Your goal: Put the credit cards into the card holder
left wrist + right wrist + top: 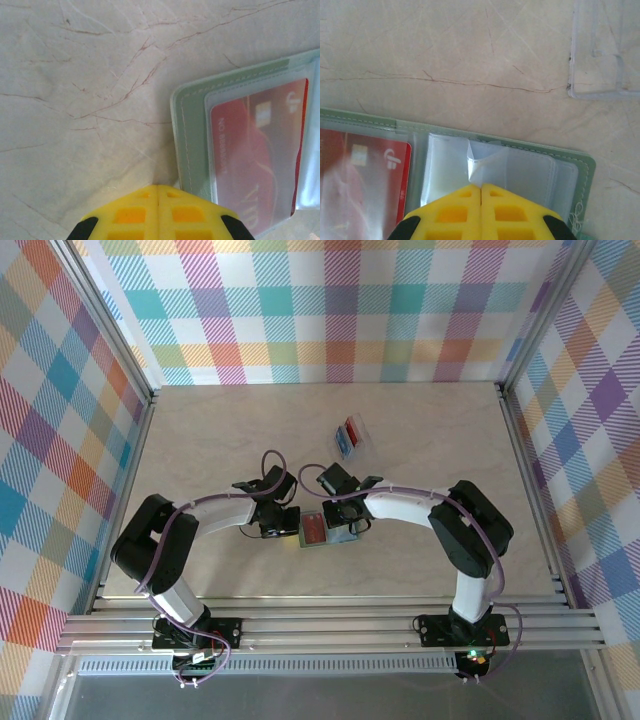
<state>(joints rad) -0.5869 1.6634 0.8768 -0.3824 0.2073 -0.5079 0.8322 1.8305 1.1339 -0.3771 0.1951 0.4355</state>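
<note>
The card holder lies open and flat on the table, close to the front rail and between the two arms. Bare tabletop runs wide behind it and out to both side walls. A clear tray sits just behind it, apart from it, with loose cards, red and blue, standing inside.

The left gripper has its yellow jaws pressed together with nothing between them; its tips are just beside the holder's left edge, over bare table, and whether they touch the surface cannot be told.

A red card sits under the clear pocket of the left half; its print is blurred.

The right gripper also has its jaws pressed together, over the empty right-hand pockets. A fold of clear film stands puckered right at its tips; whether it is nipped between them is hidden. From the right wrist, the tray shows as one cut-off corner.
</note>
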